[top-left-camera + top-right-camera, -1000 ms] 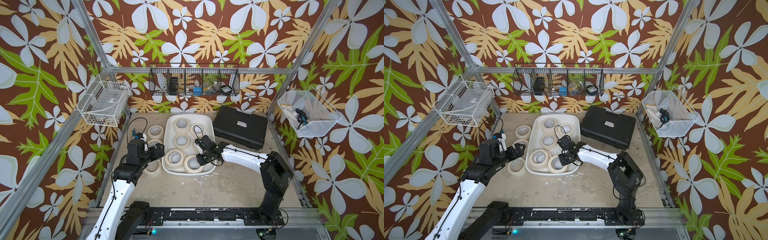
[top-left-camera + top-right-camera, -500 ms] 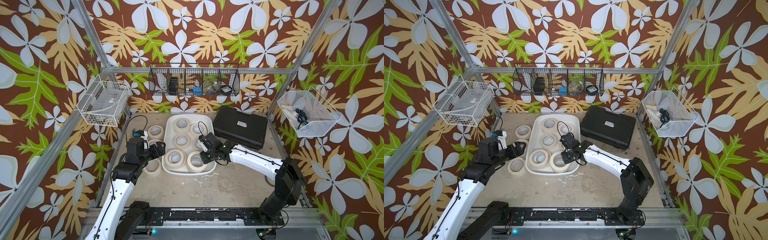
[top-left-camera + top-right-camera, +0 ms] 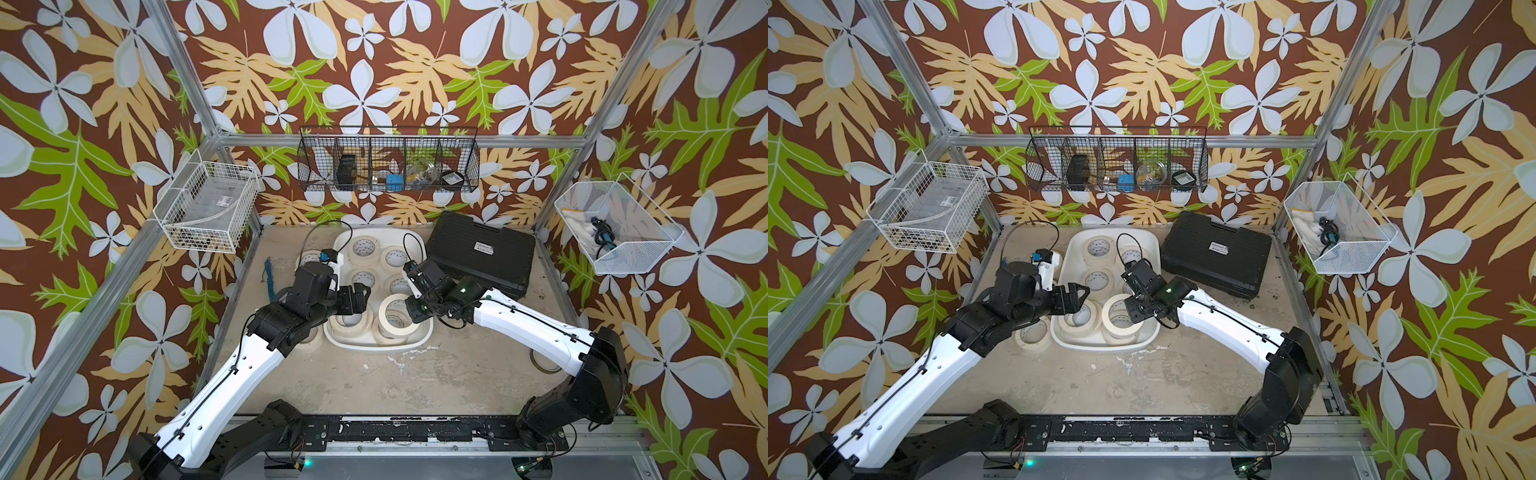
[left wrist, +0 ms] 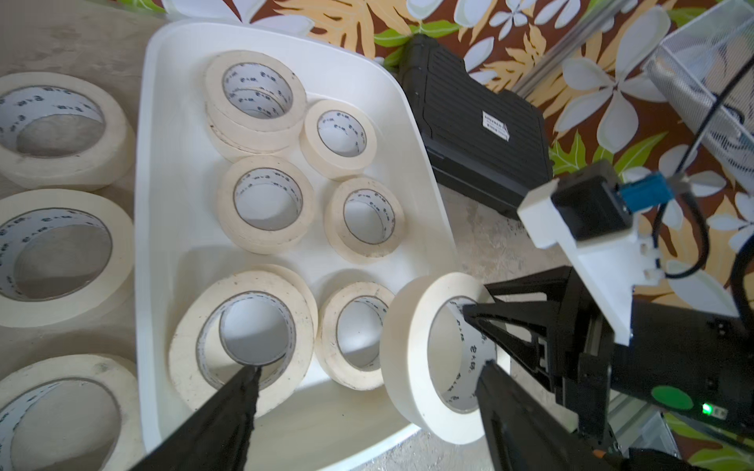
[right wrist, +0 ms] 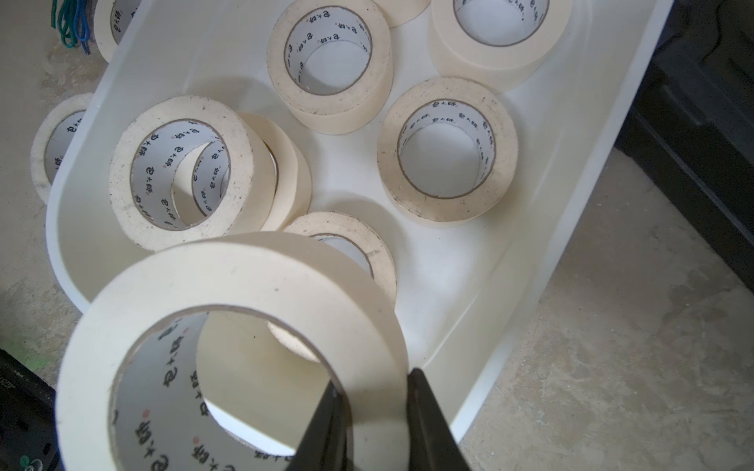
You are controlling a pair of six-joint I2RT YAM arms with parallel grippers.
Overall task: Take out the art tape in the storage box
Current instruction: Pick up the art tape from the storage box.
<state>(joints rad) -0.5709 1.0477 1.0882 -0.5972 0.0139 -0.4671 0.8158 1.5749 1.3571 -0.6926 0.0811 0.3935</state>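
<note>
The storage box (image 3: 376, 344) is a white tub in mid-table, and several cream art tape rolls lie flat in it (image 4: 267, 204). My right gripper (image 5: 373, 381) is shut on the wall of one roll (image 5: 245, 269), one finger inside its core. That roll hangs tilted above the box's front right corner (image 3: 1109, 307). My left gripper (image 4: 371, 367) is open over the box's front left, one fingertip above the hole of a roll (image 4: 196, 326) lying there. Three more rolls (image 4: 61, 261) lie on the table left of the box.
A black ribbed case (image 3: 482, 253) lies right of the box, close behind my right arm. A green-blue cord (image 3: 268, 276) lies at the table's left edge. Wire baskets hang on the left (image 3: 208, 212), back (image 3: 388, 166) and right (image 3: 615, 232) walls.
My left gripper has swung right from the table's left side to over the box, its jaws narrowing slightly. My right gripper has tilted its roll up off another roll in the box.
</note>
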